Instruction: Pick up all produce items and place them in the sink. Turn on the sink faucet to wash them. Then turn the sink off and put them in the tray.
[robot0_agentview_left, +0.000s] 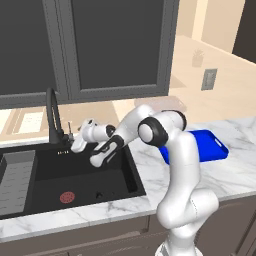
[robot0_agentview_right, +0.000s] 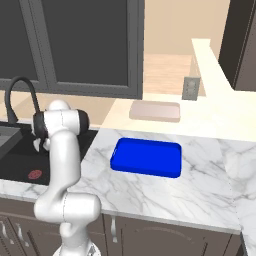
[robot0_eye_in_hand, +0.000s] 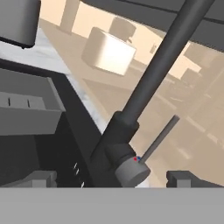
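Observation:
The black sink (robot0_agentview_left: 85, 175) with its round red drain (robot0_agentview_left: 66, 197) is set into the white marble counter. At its back edge stands the tall black sink faucet (robot0_agentview_left: 52, 114). My gripper (robot0_agentview_left: 69, 137) is stretched left over the basin to the faucet's foot. In the hand view the faucet's base (robot0_eye_in_hand: 124, 162) and its thin side lever (robot0_eye_in_hand: 159, 138) lie close ahead. The gripper (robot0_eye_in_hand: 111, 178) is open there, its fingertips (robot0_eye_in_hand: 40, 177) wide apart on either side of the base and touching nothing. The bright blue tray (robot0_agentview_left: 212, 146) lies bare on the counter to the right.
A grey ribbed drying rack (robot0_agentview_left: 16, 179) fills the sink's left end. A pale beige reflection of the tray (robot0_agentview_right: 146, 157) shows behind it in the wall. Dark cabinets hang above the faucet. My own elbow (robot0_agentview_left: 152, 131) rises over the sink's right rim.

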